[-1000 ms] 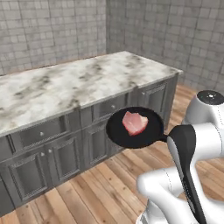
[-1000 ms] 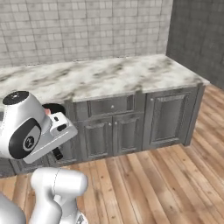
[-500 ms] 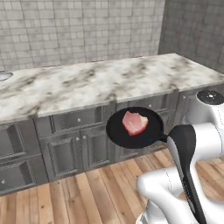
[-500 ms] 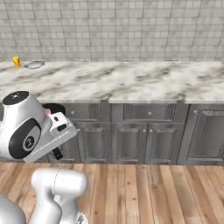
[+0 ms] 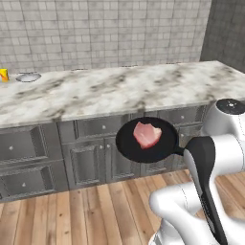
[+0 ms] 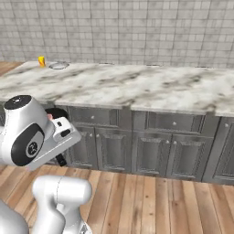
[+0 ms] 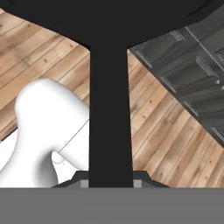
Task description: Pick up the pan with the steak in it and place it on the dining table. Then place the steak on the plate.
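Note:
The black pan [image 5: 146, 141] hangs level in the air in front of the grey cabinets, with the pink steak [image 5: 146, 134] lying in its middle. Its thin handle [image 5: 178, 150] runs right into my hand, which my own forearm mostly hides in the left base view. In the hand view the handle [image 7: 109, 113] rises straight from between the fingertips, and my gripper [image 7: 109, 183] is shut on it, with the pan's upper side across the top. In the right base view the pan's rim [image 6: 56, 111] peeks out behind my arm. The dining table and the plate are out of view.
A long marble counter [image 5: 105, 91] over grey cabinets [image 5: 91, 153] runs across in front of me, backed by a tiled wall. A yellow object [image 5: 4, 74] and a small grey dish [image 5: 27, 77] sit at its far left. Wooden floor [image 5: 72, 210] lies below.
The whole scene has slid sideways in both base views, so the camera has moved with the base. The pan and steak stay in the same place relative to my arm.

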Available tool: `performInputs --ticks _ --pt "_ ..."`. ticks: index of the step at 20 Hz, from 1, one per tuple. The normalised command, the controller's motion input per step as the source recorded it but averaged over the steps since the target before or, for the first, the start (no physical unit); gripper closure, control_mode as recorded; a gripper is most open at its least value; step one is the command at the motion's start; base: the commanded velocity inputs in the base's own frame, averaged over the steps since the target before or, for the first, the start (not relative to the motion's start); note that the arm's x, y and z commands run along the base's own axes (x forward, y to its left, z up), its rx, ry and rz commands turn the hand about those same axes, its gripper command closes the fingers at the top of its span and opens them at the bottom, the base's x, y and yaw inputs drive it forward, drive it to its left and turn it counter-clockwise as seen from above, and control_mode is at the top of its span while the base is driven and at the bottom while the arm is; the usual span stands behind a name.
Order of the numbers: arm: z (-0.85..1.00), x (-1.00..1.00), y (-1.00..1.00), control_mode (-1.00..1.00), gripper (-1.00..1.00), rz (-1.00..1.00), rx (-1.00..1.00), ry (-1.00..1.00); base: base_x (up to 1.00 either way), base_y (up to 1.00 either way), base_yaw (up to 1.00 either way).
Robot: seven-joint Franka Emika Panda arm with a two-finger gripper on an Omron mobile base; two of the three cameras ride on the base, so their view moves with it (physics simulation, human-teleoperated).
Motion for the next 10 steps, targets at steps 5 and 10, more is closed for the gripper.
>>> performInputs --ticks 5,10 --pt "0.00 0.00 0.00 1.00 1.00 0.00 0.00 0.00 0.00 0.50 0.00" --pt "0.00 0.00 0.00 1.00 1.00 0.00 0.00 0.00 0.03 1.00 0.00"
